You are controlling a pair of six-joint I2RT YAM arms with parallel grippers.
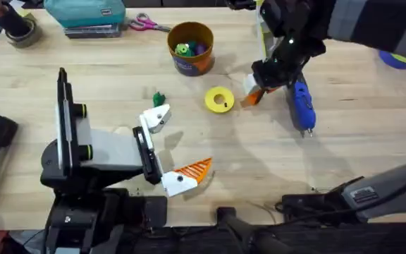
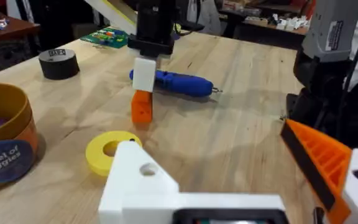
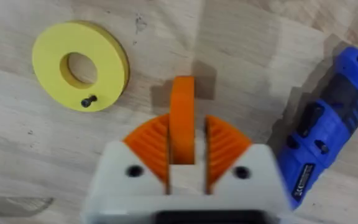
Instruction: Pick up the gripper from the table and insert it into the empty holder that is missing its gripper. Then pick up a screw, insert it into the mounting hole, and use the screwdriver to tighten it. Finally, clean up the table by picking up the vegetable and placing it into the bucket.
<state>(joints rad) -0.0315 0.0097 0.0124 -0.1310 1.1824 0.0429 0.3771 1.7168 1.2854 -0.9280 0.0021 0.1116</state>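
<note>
The right tool [image 3: 181, 163] is closing on the gripper [image 3: 182, 118], the small orange wedge upright between its two orange ribbed pads [image 3: 151, 146], with the wedge's far end at or just above the wooden worktop [image 1: 358, 99]. Just beside it on one side lies the screwdriver [image 1: 302, 106], blue and flat on the wood; on the other side lies a flat yellow ring [image 1: 219, 99] with a small dark screw [image 3: 89, 100] resting on its face. Beyond the ring, toward the far edge, stands the bucket [image 1: 190, 48], with small coloured toys inside it. Nearer the left arm, the vegetable [image 1: 158, 98] lies on the wood, close to the holder [image 1: 156, 118], the bare white block that forms one finger of the left tool [image 1: 171, 149]. The left tool's other finger carries an orange ribbed pad [image 1: 194, 169], and the two stand wide apart, holding nothing. At the far edge of the worktop sits a black tape roll [image 2: 58, 63].
</note>
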